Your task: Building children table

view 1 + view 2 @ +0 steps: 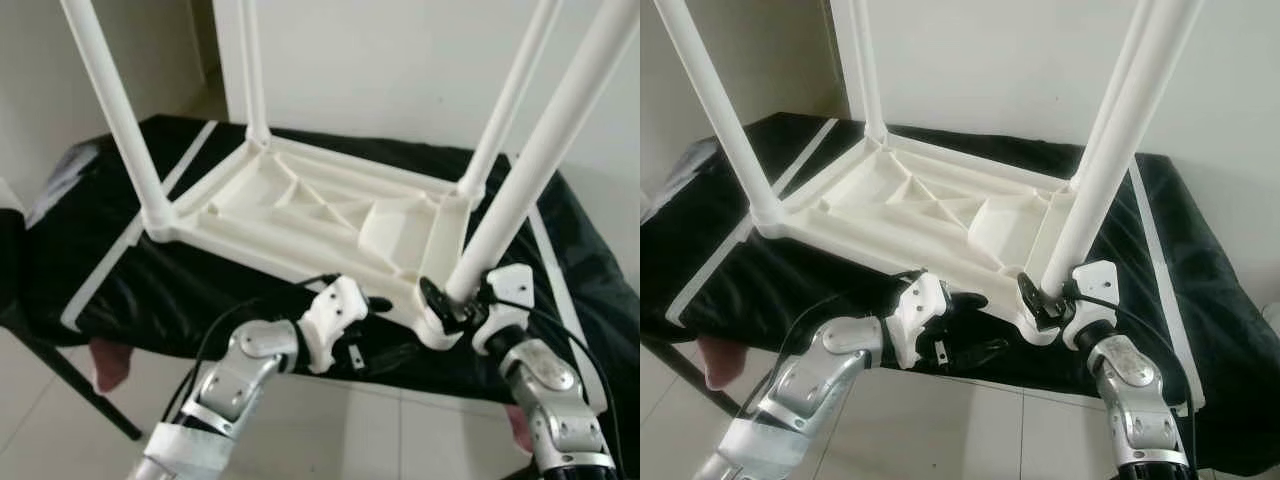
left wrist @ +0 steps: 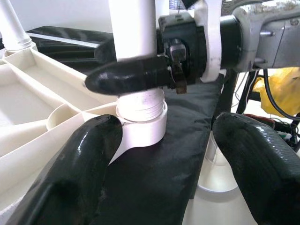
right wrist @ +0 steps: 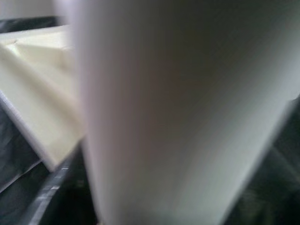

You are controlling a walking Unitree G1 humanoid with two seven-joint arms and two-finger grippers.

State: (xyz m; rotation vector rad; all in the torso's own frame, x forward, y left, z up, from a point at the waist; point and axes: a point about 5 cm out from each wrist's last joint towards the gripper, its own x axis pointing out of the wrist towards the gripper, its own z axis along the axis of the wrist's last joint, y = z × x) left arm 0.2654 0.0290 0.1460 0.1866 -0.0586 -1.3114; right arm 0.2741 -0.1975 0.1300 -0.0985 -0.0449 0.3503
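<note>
A white plastic children's table (image 1: 300, 205) lies upside down on a black cloth, with its legs pointing up. My right gripper (image 1: 447, 300) is shut on the near-right leg (image 1: 540, 160) just above its corner socket (image 2: 143, 122). One of its black fingers (image 2: 131, 77) crosses the front of that leg. The same leg (image 3: 178, 112) looms blurred and very close in the right wrist view. My left gripper (image 1: 985, 325) is open at the table's near edge, just left of that corner, holding nothing. Its fingers (image 2: 79, 164) straddle the black cloth below the socket.
The black cloth with white stripes (image 1: 120, 270) covers a low stand on thin dark legs (image 1: 70, 380). A white wall (image 1: 400, 60) stands close behind. Pale floor tiles (image 1: 380, 430) lie in front. Something pink (image 1: 108, 365) sits under the cloth's left edge.
</note>
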